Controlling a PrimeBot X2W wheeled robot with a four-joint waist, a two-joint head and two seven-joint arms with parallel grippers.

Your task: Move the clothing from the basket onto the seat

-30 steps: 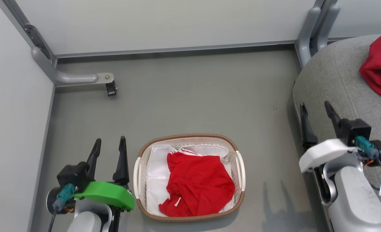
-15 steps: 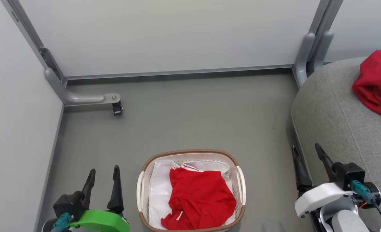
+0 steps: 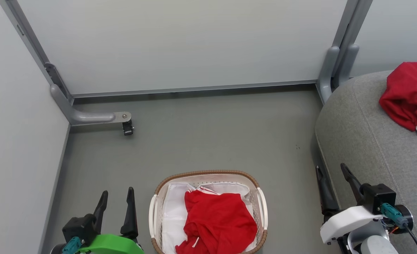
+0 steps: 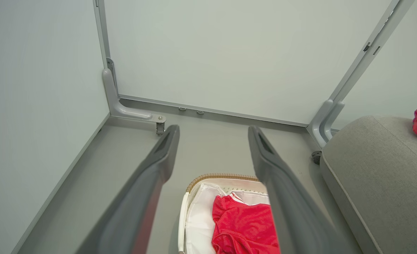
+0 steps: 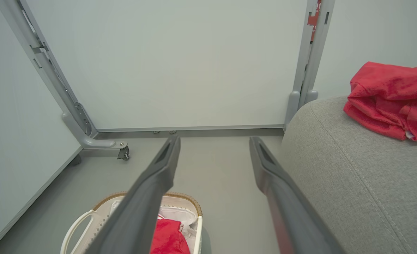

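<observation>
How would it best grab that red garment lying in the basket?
Probably pinch the raised, crumpled folds near the middle of the red garment, coming straight down from above: the basket walls block the sides, and bunched fabric suits a pinch.

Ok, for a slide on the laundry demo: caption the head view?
Left hand and right hand open, red garment in the laundry basket between them, second garment on the grey seat.

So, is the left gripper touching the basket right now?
Apart. The head view shows a strip of grey floor between the left gripper and the basket, its jaws open and empty.
</observation>
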